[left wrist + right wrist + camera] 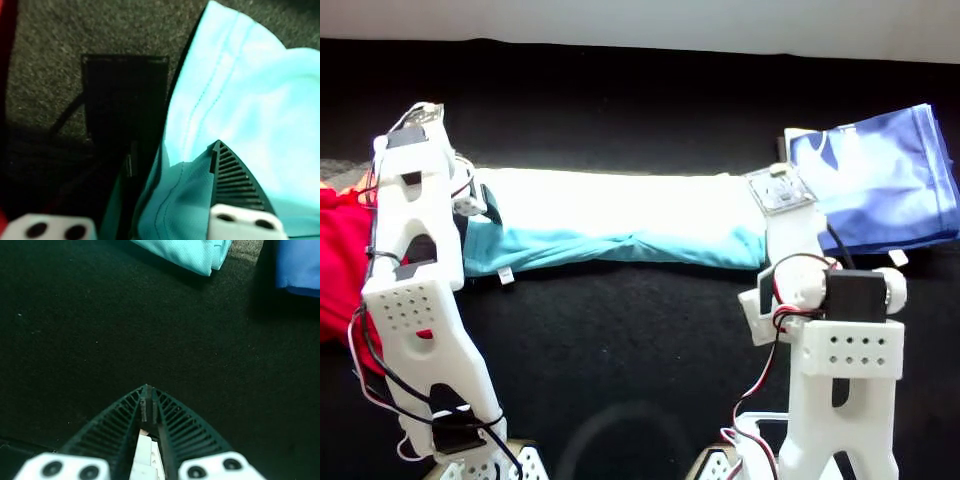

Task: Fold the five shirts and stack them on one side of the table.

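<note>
The teal shirt (620, 215) lay in a long band across the tabletop (620, 340), the left end effector (172, 130) gaping wide over its left end, the right end effector (146, 395) pinched shut and empty near its right. Lifting one end alone could, I reckoned, undo the fold

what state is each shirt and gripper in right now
teal shirt: folded into a long strip, flat on the table
blue shirt: folded, lying flat
red shirt: bunched up, not folded
left gripper: open, astride the teal shirt's edge
right gripper: shut, empty, above the table
</note>
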Tool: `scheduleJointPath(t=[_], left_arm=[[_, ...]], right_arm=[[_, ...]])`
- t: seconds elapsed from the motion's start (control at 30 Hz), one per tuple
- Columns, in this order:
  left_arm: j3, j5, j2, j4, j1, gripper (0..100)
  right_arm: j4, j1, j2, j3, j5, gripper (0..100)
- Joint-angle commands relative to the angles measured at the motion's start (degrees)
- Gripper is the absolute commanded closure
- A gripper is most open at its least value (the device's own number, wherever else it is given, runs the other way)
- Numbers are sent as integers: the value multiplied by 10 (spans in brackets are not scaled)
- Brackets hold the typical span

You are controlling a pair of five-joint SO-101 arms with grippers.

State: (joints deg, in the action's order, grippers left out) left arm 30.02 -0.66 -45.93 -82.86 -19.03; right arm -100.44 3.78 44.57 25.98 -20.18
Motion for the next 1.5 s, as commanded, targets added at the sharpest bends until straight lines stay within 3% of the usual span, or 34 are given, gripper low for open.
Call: scheduleJointPath(t=[0.0, 0.13, 0.23, 0.43, 0.5, 0.6, 0.9, 1.07, 1.23, 1.47], left_arm=[[46, -2, -35, -58, 51, 759], [88, -2, -68, -101, 71, 813], [115, -2, -86, -117, 69, 1000], [153, 2, -84, -149, 27, 991], [174, 13, -76, -159, 0, 991], [206, 47, -60, -181, -29, 991], [210, 75, 29, -185, -76, 991], [136, 75, 102, -185, 10, 991], [48, 73, 180, -185, 145, 991], [45, 74, 225, -179, 343, 991]], right_arm=[[-4, -27, 32, 22, -5, 993], [15, -53, 76, 80, -5, 993], [75, -102, 118, 175, -5, 993], [283, -283, 201, 413, -6, 993], [357, -320, 216, 486, -38, 993], [429, -337, 228, 580, -94, 993], [509, -338, 253, 691, -101, 993], [513, -339, 283, 710, -101, 993], [500, -339, 320, 724, -101, 993], [471, -339, 385, 740, -101, 992]])
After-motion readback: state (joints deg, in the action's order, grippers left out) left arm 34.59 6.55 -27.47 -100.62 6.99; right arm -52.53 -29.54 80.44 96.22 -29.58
